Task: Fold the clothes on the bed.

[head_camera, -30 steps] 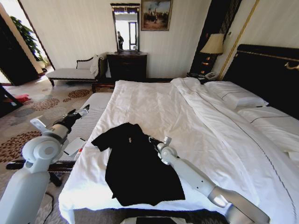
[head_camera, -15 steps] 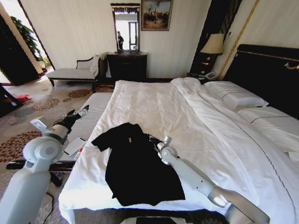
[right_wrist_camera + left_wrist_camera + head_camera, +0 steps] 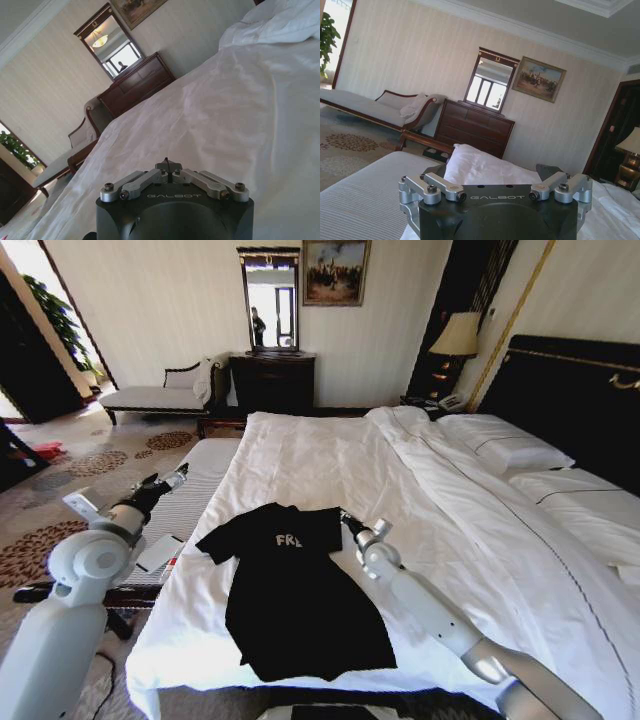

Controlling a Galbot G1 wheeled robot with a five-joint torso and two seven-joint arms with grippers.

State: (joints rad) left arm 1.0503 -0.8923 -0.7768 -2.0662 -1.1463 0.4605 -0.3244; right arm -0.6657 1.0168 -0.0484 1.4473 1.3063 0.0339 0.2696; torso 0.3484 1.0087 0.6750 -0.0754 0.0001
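Left gripper (image 3: 168, 480) hangs off the bed's side, out over the striped bench (image 3: 190, 495), fingers spread wide in its wrist view, holding nothing. It sits well apart from the work, and the near sleeve (image 3: 215, 543) lies across from it, toward the robot's right.

Moving across: the black T-shirt (image 3: 295, 595) lies with its right side still partly turned over on the white sheet near the foot corner of the bed (image 3: 330, 455), white lettering (image 3: 288, 540) face up at the chest. Its long axis runs from the collar, on the far side, down to the hem closest to the robot, both sleeves out to the sides.

Then the right gripper (image 3: 349, 522), raised above the sheet just beside the far sleeve (image 3: 330, 525), at the shirt's shoulder edge. Its linkages look drawn together on a dark tip of fabric in the wrist view, so I judge it pinched on that sleeve. This arm is plainly the nearer one; it is carrying that sleeve rightward, away from the shirt's long axis.
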